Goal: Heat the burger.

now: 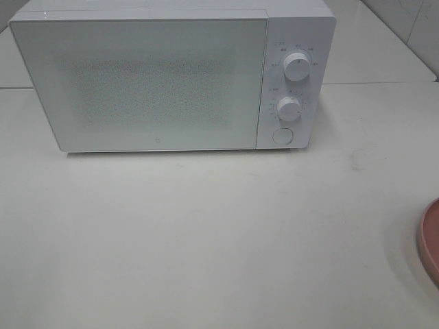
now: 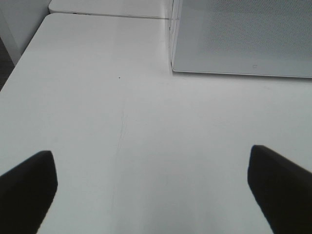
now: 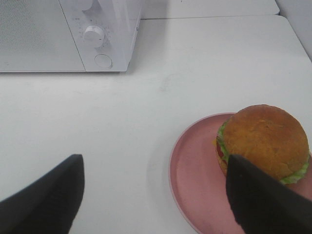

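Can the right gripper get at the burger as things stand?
Probably yes: the right gripper is open, the burger sits uncovered on the pink plate just ahead, nothing between them.

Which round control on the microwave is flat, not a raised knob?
The lowest one, the button under both knobs: the top knob and middle knob stick out with pointers.

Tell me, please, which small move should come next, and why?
Probably the left gripper should move toward the microwave door to open it. The door is shut, so the burger, sitting on the pink plate, cannot go in yet. Both grippers have open jaws and hold nothing.
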`<state>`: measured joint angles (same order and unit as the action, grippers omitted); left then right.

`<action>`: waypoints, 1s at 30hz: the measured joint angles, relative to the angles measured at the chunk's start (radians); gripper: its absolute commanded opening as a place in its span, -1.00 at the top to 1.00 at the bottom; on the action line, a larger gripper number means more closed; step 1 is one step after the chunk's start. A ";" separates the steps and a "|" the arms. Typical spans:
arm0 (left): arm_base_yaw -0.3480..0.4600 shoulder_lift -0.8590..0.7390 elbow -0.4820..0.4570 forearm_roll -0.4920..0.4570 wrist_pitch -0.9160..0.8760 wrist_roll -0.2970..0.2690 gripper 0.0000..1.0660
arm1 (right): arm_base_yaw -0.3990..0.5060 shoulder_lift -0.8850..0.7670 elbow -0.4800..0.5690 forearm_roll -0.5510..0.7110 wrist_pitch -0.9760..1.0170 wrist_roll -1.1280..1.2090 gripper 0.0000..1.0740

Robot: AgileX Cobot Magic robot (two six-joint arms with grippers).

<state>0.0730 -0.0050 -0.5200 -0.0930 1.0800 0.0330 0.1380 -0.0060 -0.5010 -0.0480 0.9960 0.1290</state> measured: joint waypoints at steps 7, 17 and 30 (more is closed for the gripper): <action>0.000 0.000 0.000 0.000 0.000 0.000 -0.84 | 0.000 0.000 0.000 0.000 0.000 0.000 -0.41; 0.000 0.000 0.000 0.000 0.000 0.000 -0.84 | 0.000 0.000 0.000 0.000 0.000 0.000 -0.41; 0.000 0.000 0.000 0.000 0.000 0.000 -0.84 | 0.000 0.000 0.000 0.000 0.000 0.000 -0.41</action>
<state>0.0730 -0.0050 -0.5200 -0.0930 1.0800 0.0330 0.1380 -0.0060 -0.5010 -0.0480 0.9960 0.1290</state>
